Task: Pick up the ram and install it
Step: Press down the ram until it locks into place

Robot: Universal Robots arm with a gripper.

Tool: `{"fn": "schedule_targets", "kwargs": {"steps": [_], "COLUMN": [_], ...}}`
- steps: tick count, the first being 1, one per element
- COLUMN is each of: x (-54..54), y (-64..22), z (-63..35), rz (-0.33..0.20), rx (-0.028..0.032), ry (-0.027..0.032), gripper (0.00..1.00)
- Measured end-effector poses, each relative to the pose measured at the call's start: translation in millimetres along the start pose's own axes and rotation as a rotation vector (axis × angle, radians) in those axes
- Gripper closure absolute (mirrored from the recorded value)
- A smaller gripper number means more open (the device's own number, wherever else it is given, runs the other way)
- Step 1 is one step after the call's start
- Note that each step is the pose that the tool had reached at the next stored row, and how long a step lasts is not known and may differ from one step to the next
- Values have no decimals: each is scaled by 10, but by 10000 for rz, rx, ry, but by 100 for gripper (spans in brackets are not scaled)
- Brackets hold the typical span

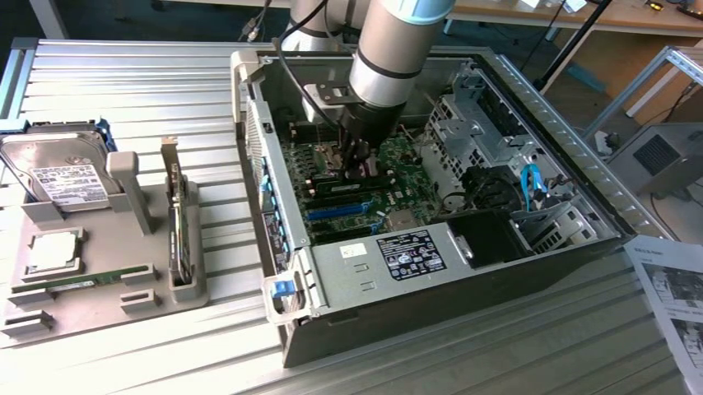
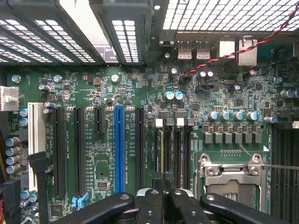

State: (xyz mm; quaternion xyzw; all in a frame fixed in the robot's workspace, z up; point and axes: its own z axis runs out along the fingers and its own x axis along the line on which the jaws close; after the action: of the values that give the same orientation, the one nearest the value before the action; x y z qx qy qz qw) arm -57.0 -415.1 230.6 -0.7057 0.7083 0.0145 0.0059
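Observation:
The ram (image 1: 82, 282) is already in a memory slot under my gripper; another one, a long thin green stick, stands on edge between two holders of the grey tray (image 1: 66, 317) at the exterior view's left, far from the arm. My gripper (image 1: 363, 169) is down inside the open computer case (image 1: 363, 271), just above the green motherboard (image 1: 401, 164). In the wrist view the gripper (image 2: 164, 183) has its black fingers (image 2: 152, 198) pressed together, and I see nothing held between them. It hangs over the black memory slots (image 2: 172, 144) with white latches, beside the processor socket (image 2: 231, 175).
On the tray also sit a hard drive (image 1: 55, 177), a square silver processor chip (image 1: 49, 251) and an upright expansion card (image 1: 176, 222). The case's metal walls, drive cage (image 1: 472, 123) and cables (image 1: 533, 185) crowd the arm. A paper sheet (image 1: 672, 296) lies at the right.

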Motion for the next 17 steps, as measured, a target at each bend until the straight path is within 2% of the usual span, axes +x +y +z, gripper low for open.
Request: {"fn": "schedule_targets", "kwargs": {"steps": [10, 17], "x": [-2, -3], "y": [0, 1], "z": [-20, -72], "rz": [1, 1], "rx": [4, 1], "ry": [-5, -1], "gripper": [89, 89]}}
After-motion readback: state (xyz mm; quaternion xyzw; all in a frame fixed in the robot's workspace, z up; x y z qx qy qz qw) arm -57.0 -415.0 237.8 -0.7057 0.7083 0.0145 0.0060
